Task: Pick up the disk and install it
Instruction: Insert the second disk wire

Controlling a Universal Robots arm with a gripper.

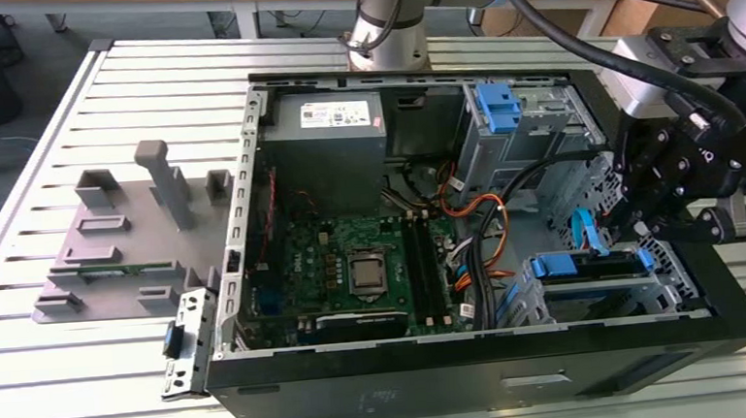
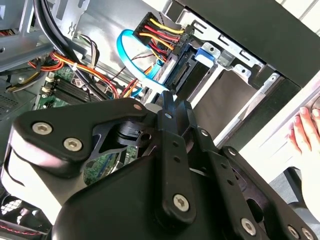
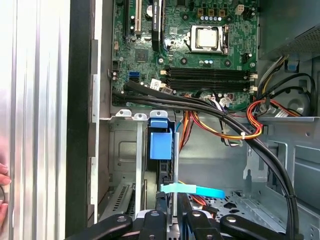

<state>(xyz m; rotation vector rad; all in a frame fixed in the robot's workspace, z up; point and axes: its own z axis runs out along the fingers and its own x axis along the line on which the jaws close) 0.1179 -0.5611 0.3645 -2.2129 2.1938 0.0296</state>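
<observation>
Black gripper [image 3: 172, 202] linkages are seen nearest the lens in both wrist views, fingers drawn nearly together just above the disk [image 3: 161, 145], which is seated edge-on in the drive cage [image 1: 598, 287] of the open computer case [image 1: 487, 367]; whether anything is clamped cannot be told.

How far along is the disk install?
Mostly done, it seems: the disk, in its blue carrier, already sits in the drive cage of the open case. The claw hovers right at it. Full seating can't be confirmed.
</observation>
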